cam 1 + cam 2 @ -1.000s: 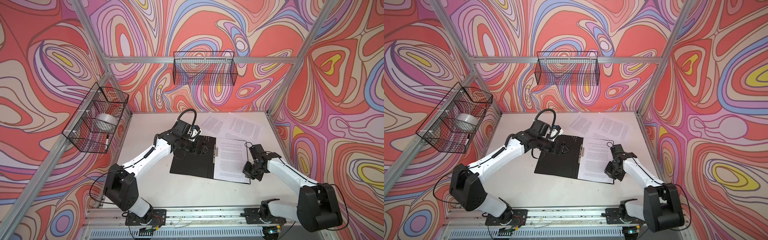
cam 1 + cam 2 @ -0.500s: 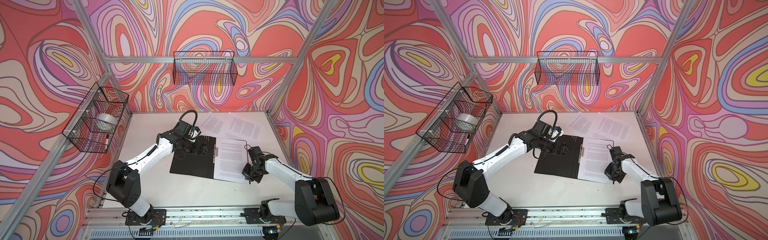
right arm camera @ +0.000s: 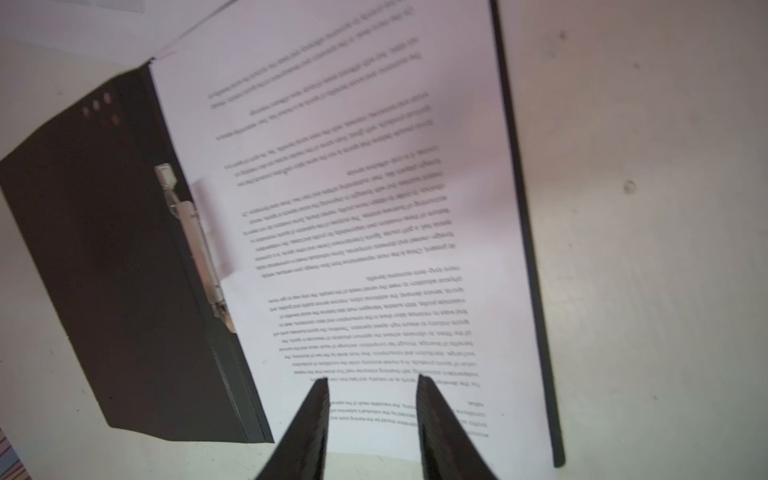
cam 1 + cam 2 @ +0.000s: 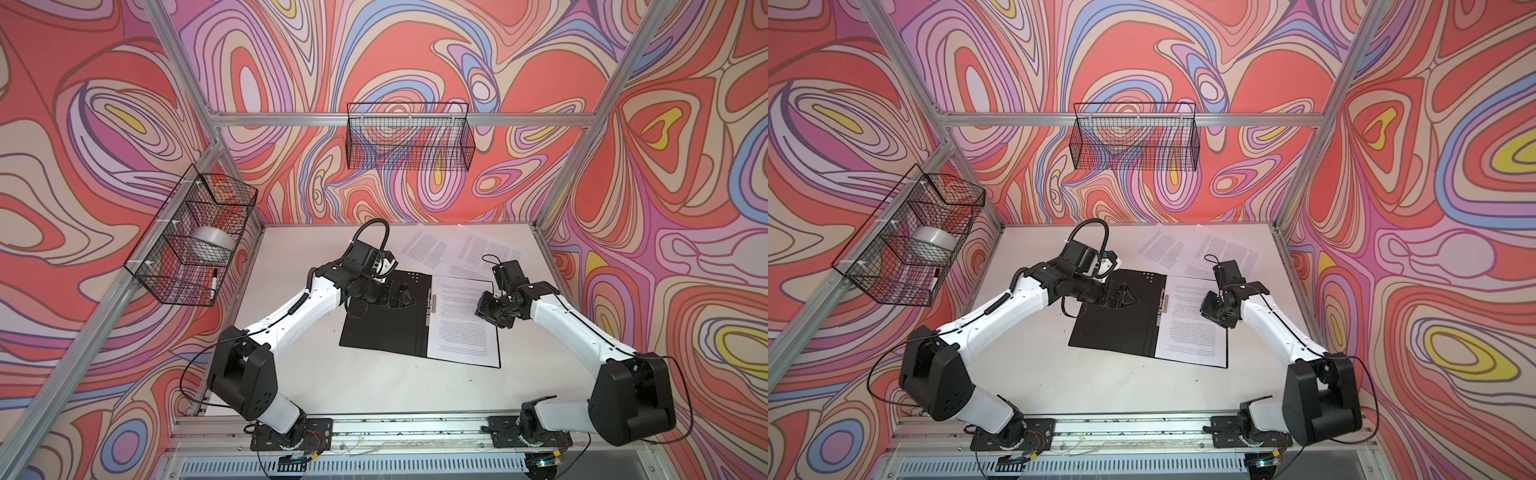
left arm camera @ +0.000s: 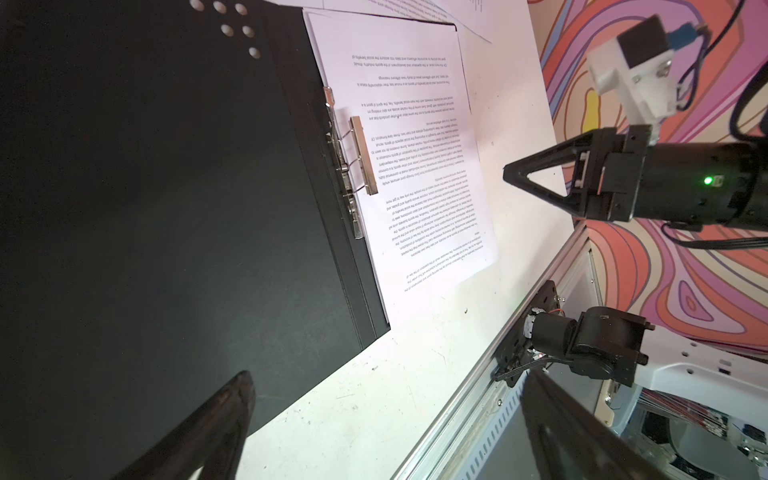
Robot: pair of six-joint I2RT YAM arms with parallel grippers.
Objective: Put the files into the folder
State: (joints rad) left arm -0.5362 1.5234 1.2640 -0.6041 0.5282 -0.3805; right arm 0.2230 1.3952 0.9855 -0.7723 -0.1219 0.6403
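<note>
Finding: the folder [image 4: 382, 328] lies open on the table [image 4: 374, 386], black inside up, with its spine running from my base toward the far wall. One filed sheet [image 4: 461, 320] lies flat on the right half, its inner edge against the metal clip [image 4: 431, 305].

Right fingers [image 3: 309, 419]: apart, with a plain gap and nothing between them. They hang just above the outer part of that sheet, pointing toward the spine.

Left fingers [image 5: 220, 415]: spread wide and empty, over the bare left flap.

Outstanding: two loose sheets [image 4: 486, 253] lie beyond the folder's far edge, overlapping each other and skewed. The right-hand one meets that far edge. Whether it runs under the folder I cannot tell.

Governing relation: the remaining paper lies ahead of my right fingers, toward the far wall and slightly outward. Its long axis points roughly away from me but is rotated against the folder's spine. My right arm is clearly the nearer one, since the left would have to reach across the spine.

Assessment: I judge the next pick falls to the right arm. The sheet will need squaring to the folder before it goes down.
</note>
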